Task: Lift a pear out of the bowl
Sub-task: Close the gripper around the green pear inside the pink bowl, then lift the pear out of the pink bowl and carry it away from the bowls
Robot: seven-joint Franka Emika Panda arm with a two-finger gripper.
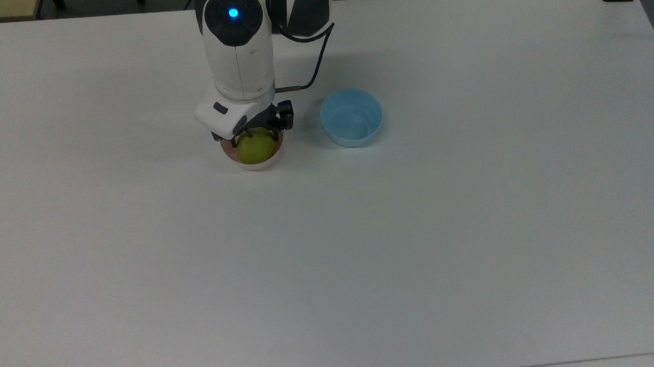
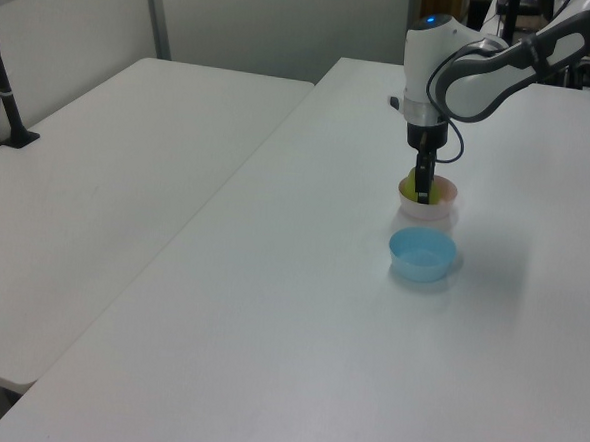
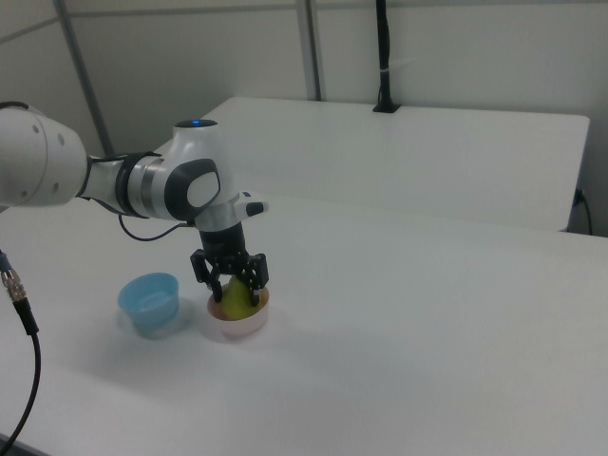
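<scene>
The pear [image 1: 256,147] was seen lying in the pink bowl [image 1: 253,163], which stood on the white table [image 1: 363,248]. In the top view the fruit filled most of the bowl's opening, and its upper edge was partly covered by the black gripper. In the right view the pear [image 3: 237,299] was seen rising above the rim of the bowl [image 3: 239,324].

The gripper [image 3: 236,284] was positioned directly over the bowl, pointing downward. In the right view its two black fingers [image 3: 255,283] were held apart, one on each side of the pear, with their tips lowered to about the level of the fruit's upper half. Whether the fingers were actually touching the pear could not be told. In the left view the gripper [image 2: 421,192] was seen reaching down into the bowl [image 2: 428,204], with a sliver of yellow-green showing beside it.

A blue bowl [image 1: 352,118] was standing near the pink one, on the top view's right, apart from it. In the left view the blue bowl [image 2: 422,255] was seen nearer the camera than the pink one; in the right view it [image 3: 149,302] was set on the right view's left. A black cable [image 1: 315,57] was looped from the arm [image 1: 238,49] above the gripper.
</scene>
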